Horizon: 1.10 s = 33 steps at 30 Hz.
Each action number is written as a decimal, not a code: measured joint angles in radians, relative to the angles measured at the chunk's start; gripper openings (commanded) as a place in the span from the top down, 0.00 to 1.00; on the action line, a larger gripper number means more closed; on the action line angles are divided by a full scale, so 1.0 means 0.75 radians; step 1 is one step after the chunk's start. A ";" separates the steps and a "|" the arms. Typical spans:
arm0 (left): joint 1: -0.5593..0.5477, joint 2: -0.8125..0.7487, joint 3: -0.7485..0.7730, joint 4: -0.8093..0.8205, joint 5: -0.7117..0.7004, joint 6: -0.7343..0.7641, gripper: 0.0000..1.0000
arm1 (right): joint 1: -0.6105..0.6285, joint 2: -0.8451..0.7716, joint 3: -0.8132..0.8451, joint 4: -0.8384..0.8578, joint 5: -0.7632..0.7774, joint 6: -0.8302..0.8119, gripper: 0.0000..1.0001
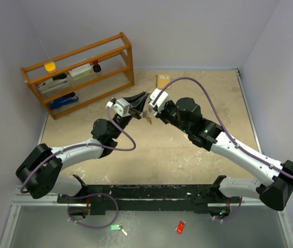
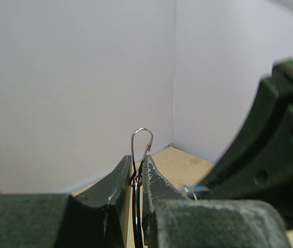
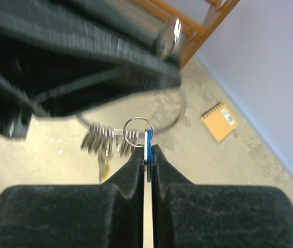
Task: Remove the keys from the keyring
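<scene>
Both grippers meet above the middle of the table. My left gripper (image 1: 137, 105) (image 2: 137, 166) is shut on the thin wire keyring (image 2: 141, 142), whose clasp loop sticks up between the fingertips. In the right wrist view the keyring's wire (image 3: 181, 109) curves under the blurred left gripper (image 3: 84, 51). My right gripper (image 1: 150, 107) (image 3: 147, 155) is shut on a blue and white key tag (image 3: 149, 138), which hangs on a small silver ring (image 3: 137, 130). A bunch of silver keys (image 3: 102, 142) (image 1: 149, 119) dangles from the wire beside it. The blue tag also shows in the left wrist view (image 2: 195, 188).
A wooden rack (image 1: 79, 72) with stationery stands at the back left. A small orange notebook (image 1: 163, 80) (image 3: 218, 120) lies at the back of the table. A green tag (image 1: 115, 227) and a red tag (image 1: 180, 227) lie below the front rail.
</scene>
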 measured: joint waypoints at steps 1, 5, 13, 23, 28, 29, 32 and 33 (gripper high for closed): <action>0.003 -0.016 0.000 0.003 -0.020 0.012 0.98 | 0.000 0.004 -0.003 -0.017 -0.004 0.007 1.00; 0.009 -0.088 0.000 0.014 -0.082 0.049 0.98 | 0.000 0.006 -0.028 -0.063 -0.009 0.034 1.00; 0.009 -0.149 -0.037 0.021 -0.127 0.072 0.99 | -0.004 0.005 -0.074 -0.067 0.142 0.053 1.00; 0.009 -0.271 -0.128 -0.086 -0.148 0.057 0.99 | -0.511 0.107 -0.170 0.018 0.070 0.287 1.00; 0.009 -0.329 -0.129 -0.153 -0.138 0.025 0.99 | -0.507 0.236 -0.235 0.058 0.020 0.343 1.00; 0.009 -0.337 -0.129 -0.166 -0.134 0.019 0.99 | -0.507 0.259 -0.248 0.067 0.014 0.351 1.00; 0.009 -0.359 -0.129 -0.198 -0.121 -0.004 0.99 | -0.516 0.361 -0.282 0.091 0.001 0.385 1.00; 0.009 -0.366 -0.129 -0.208 -0.116 -0.013 0.99 | -0.520 0.395 -0.287 0.098 0.001 0.396 1.00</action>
